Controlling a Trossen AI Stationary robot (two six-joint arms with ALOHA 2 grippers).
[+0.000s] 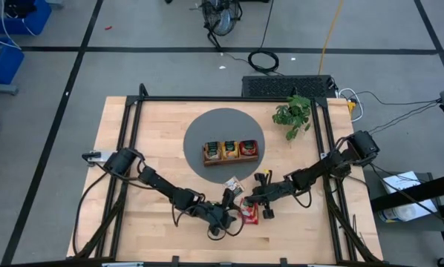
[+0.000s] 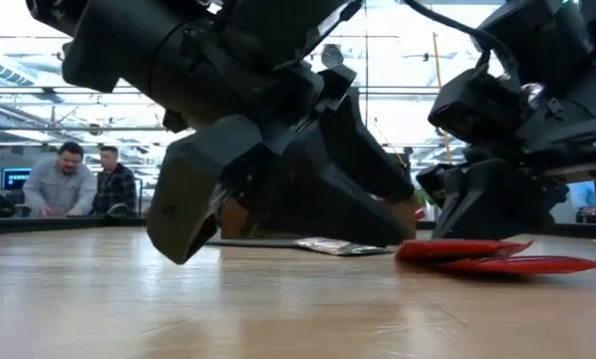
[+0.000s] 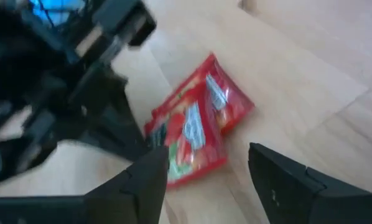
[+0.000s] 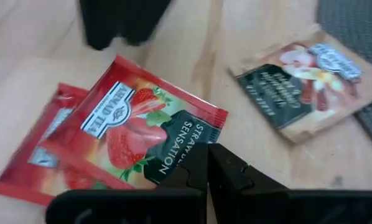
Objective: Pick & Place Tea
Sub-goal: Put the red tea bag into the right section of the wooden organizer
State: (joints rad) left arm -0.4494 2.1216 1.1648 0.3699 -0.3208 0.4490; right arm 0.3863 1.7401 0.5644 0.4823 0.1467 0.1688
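Note:
Two red tea sachets [image 4: 136,134] lie overlapping flat on the wood table, also seen in the high view [image 1: 249,214]. A beige sachet [image 4: 304,78] lies beside them at the edge of the grey round mat [image 1: 200,130]. More tea stands in the wooden tray [image 1: 230,151] on that mat. My left gripper [image 3: 208,171] is open just short of the red sachets, holding nothing. My right gripper [image 4: 208,158] is shut, with its tips at the top red sachet's edge. My right gripper's shut fingertips [image 4: 198,165] lie over the edge of the top red sachet [image 4: 192,134], near one corner, slanting down from the table's right side. The sachet lies flat on the other red one. Whether the tips press on it or pinch it, I cannot tell.
A green leafy plant [image 1: 293,115] stands at the back right of the table. A black frame [image 1: 136,126] runs along the table's sides. Bare wood lies to the left and near the front edge. Two people [image 2: 79,181] are in the room beyond.

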